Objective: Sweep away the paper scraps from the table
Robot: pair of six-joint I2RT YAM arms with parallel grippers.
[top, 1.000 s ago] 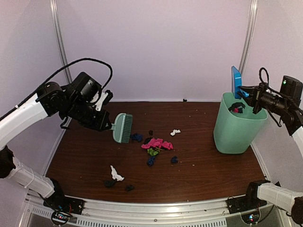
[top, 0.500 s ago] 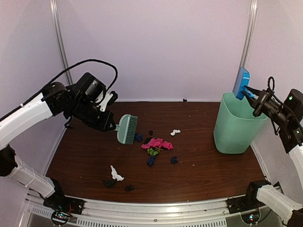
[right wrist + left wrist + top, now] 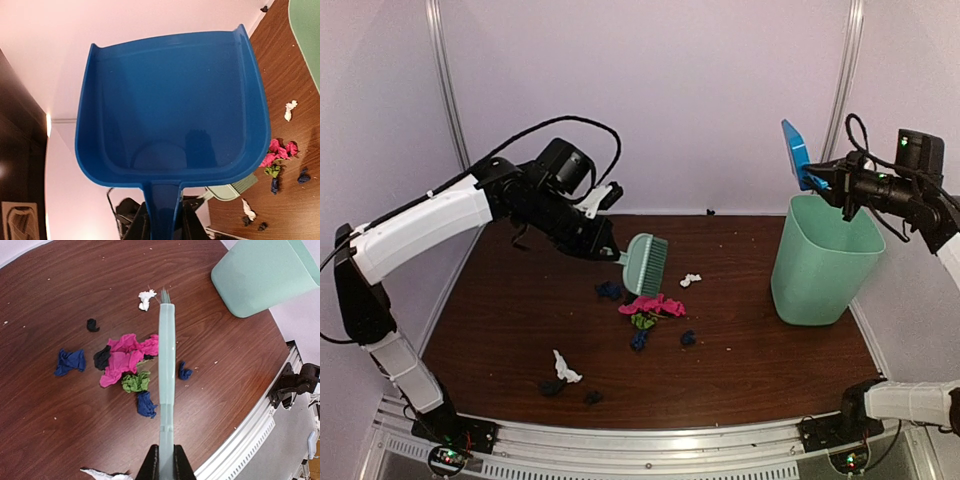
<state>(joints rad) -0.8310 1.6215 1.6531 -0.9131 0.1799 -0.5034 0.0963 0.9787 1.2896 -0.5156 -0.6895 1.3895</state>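
Table [image 3: 740,350]: dark reddish-brown wood grain, silver rail [image 3: 650,440] along the near edge.
Bin [image 3: 820,265]: mint-green, upright on the right side of the table, well apart from the main heap of paper.
Paper scraps [image 3: 125,360]: loose on the tabletop; main heap of pink, green, black and dark blue wads near the middle; one white wad beyond it toward the bin; one dark blue wad just left of the heap; a white wad and two dark ones apart near the front left.
Left gripper [image 3: 164,466]: fingers clenched on the handle of the mint-green brush [image 3: 645,264].
Brush: held over the tabletop, head above the far side of the heap in the top view; edge-on from the wrist, crossing the pink wads; touching the paper or not, cannot tell.
Right gripper [image 3: 161,220]: fingers clamped tight on the handle of the blue dustpan [image 3: 170,115].
Dustpan: held high in the air, above the far-left rim of the bin, pan tilted up from the gripper, hollow side facing the wrist camera.
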